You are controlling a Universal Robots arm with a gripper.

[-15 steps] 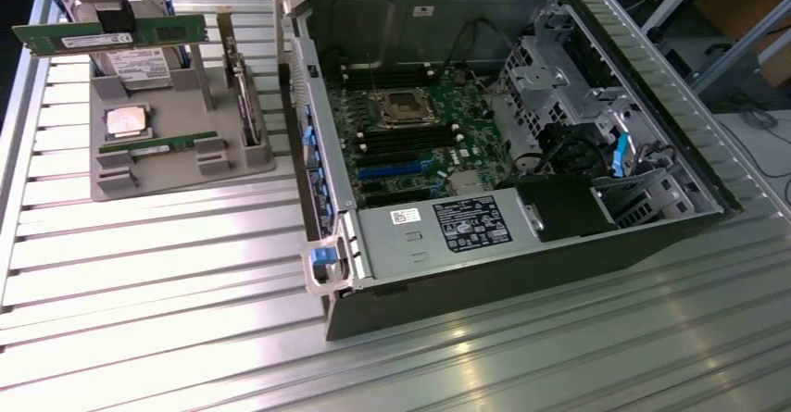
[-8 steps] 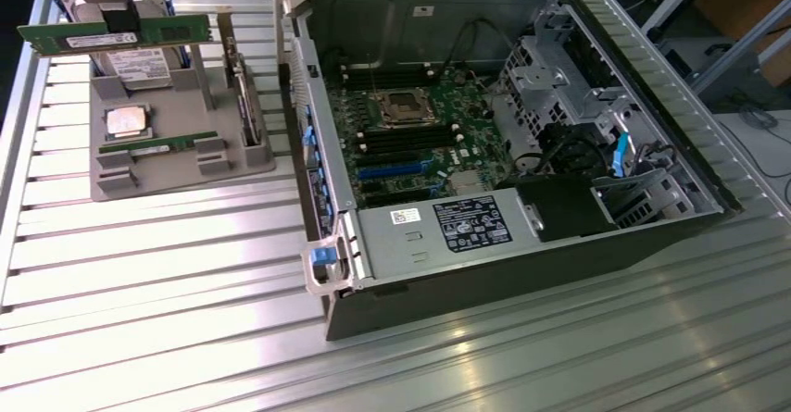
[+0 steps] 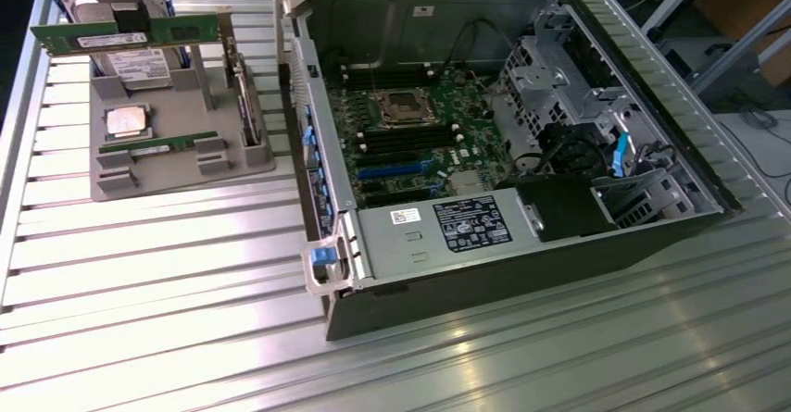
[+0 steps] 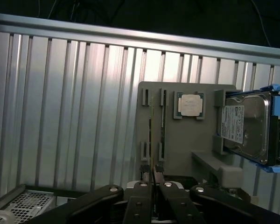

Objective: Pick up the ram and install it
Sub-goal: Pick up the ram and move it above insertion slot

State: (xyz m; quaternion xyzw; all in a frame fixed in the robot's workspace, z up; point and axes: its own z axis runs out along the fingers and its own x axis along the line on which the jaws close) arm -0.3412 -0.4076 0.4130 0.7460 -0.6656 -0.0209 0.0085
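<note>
The gripper [image 3: 124, 23] [image 4: 152, 174] hangs over the far corner of the grey parts tray [image 3: 185, 176] [image 4: 177, 154], its fingers pinched together on the ram [image 3: 173, 34] [image 4: 152, 140]. The ram is held level above the tray and is seen edge-on as a thin line from the wrist. Below it in the tray lie a hard drive [image 3: 133, 65] [image 4: 245, 126] in a blue carrier, a square silver processor chip [image 3: 128, 120] [image 4: 190, 104] and the second ram stick [image 3: 161, 143] [image 4: 162, 126], which stands in the slot beside the chip. An upright expansion card [image 3: 247, 106] stands along the tray's side nearest the computer case [image 3: 495, 273]. The case lies open on its side at the exterior view's right. Its near wall and grey handle [image 3: 292, 3] rise between the tray and the motherboard [image 3: 408, 153]. Inside, the processor socket [image 3: 402, 106] sits just above the row of black memory slots [image 3: 408, 139]. The power supply [image 3: 433, 231] is in front of them, with a drive cage and cables [image 3: 557, 106] to the exterior view's right. The ribbed aluminium table [image 3: 161, 282] [image 4: 60, 116] is bare in front of the tray and the case, and only a narrow strip separates the two. A raised rail [image 4: 130, 32] marks the table's edge beyond the tray.
</note>
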